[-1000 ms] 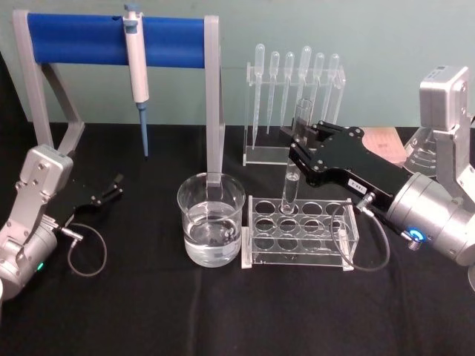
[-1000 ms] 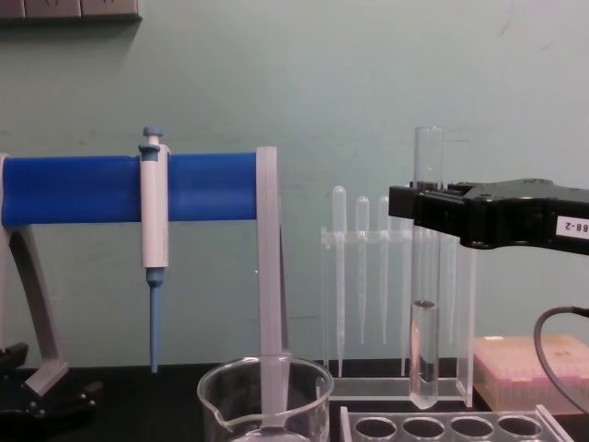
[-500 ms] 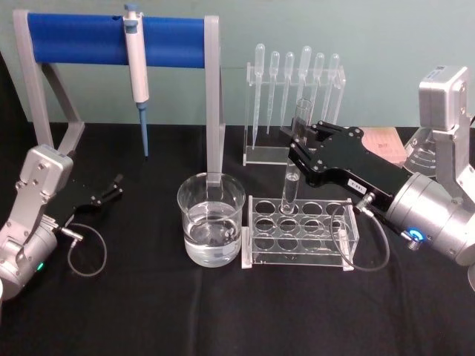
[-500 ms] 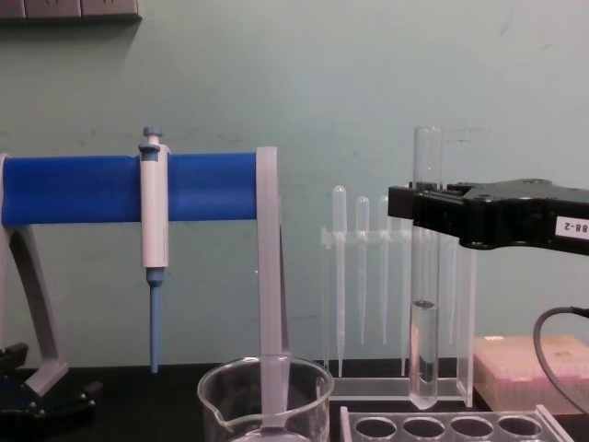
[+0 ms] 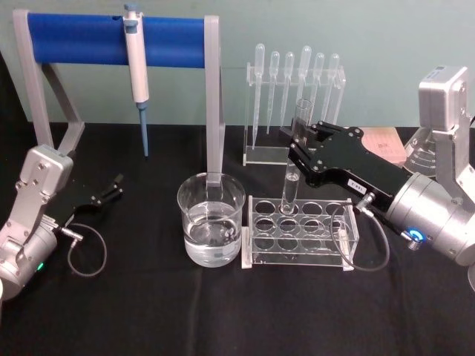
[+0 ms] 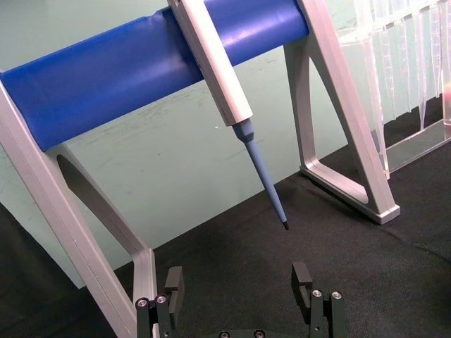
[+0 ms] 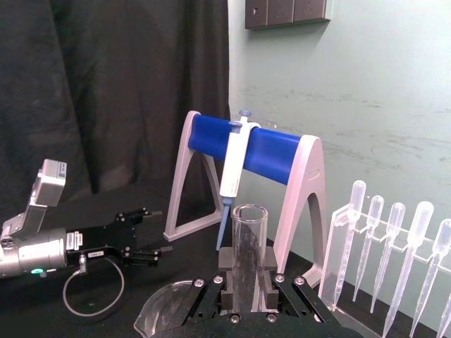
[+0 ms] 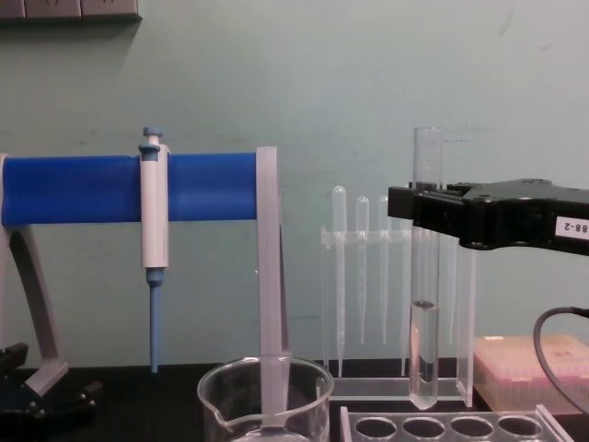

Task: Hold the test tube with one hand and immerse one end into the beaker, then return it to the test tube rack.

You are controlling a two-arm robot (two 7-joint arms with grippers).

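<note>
Black tabletop [image 5: 148, 311] | right gripper [image 5: 297, 150] clamped on upright test tube [image 8: 425, 350], bottom just above rack [image 5: 297, 256] | rack at beaker's [image 5: 194, 222] 3 o'clock | left gripper [image 6: 239, 278] at 9 o'clock, fingers wide apart

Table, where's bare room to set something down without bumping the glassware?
Bare table runs along the near edge, in front of the beaker and rack; another patch lies between the left gripper and the beaker. Crowded: around the rack, where the right gripper holds the test tube.
</note>
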